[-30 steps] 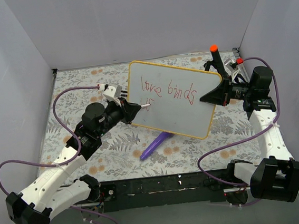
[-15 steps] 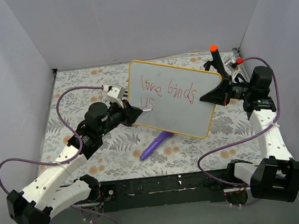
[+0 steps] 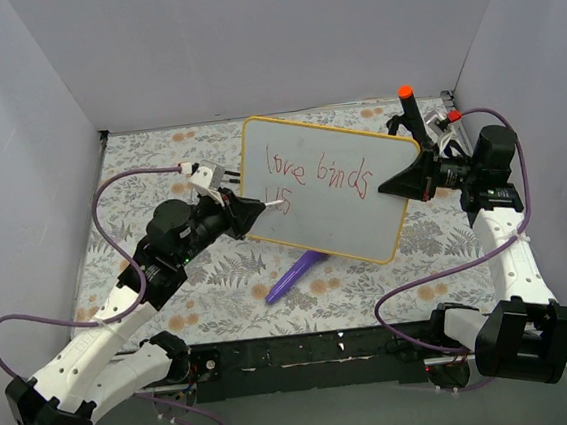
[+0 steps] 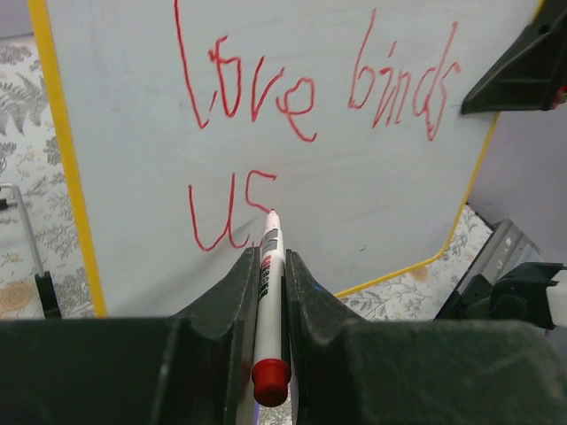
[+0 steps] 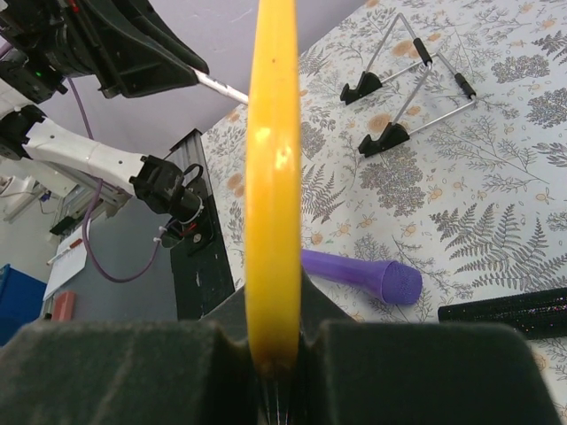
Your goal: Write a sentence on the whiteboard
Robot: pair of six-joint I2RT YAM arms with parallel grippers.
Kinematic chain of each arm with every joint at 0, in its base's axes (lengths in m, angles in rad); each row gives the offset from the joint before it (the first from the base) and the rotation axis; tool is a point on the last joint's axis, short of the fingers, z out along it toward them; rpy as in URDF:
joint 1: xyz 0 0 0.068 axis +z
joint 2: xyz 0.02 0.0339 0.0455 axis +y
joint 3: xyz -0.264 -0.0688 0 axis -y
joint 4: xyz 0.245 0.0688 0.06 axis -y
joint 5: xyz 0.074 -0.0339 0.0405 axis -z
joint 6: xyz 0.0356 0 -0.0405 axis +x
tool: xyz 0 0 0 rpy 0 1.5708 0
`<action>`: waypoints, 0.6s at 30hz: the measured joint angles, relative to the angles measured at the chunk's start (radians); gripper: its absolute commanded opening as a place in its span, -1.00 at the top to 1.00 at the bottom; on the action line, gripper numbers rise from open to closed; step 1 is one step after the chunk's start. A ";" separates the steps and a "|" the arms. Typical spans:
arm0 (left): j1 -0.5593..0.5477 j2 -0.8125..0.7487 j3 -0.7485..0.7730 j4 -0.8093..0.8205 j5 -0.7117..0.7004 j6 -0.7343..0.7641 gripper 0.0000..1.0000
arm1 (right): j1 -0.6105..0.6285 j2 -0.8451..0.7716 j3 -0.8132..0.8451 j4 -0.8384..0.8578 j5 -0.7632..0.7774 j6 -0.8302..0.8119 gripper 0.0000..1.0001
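Yellow-framed whiteboard (image 3: 327, 193), held tilted above mid tabletop (image 3: 149, 175), sentence (image 3: 318, 172) in red cursive, "love binds" over "us", my right fingers (image 5: 372, 372) clamped on its edge, my left fingers (image 4: 235, 292) gripping marker (image 4: 268, 283), tip at the board.

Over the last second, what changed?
The left arm swung its elbow out to its left and toward the near edge; the left gripper, shut on the red marker, kept the tip at "us". Unchanged: whiteboard, the sentence, right gripper clamped on the board's edge, purple cylinder.
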 measured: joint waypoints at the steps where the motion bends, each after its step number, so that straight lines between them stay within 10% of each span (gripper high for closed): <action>1: 0.000 -0.014 0.000 0.011 0.006 -0.004 1.00 | 0.000 0.000 0.000 0.000 -0.002 0.000 0.97; 18: 0.000 -0.133 0.038 0.039 0.025 -0.106 1.00 | 0.000 -0.060 -0.018 0.004 -0.006 0.000 0.97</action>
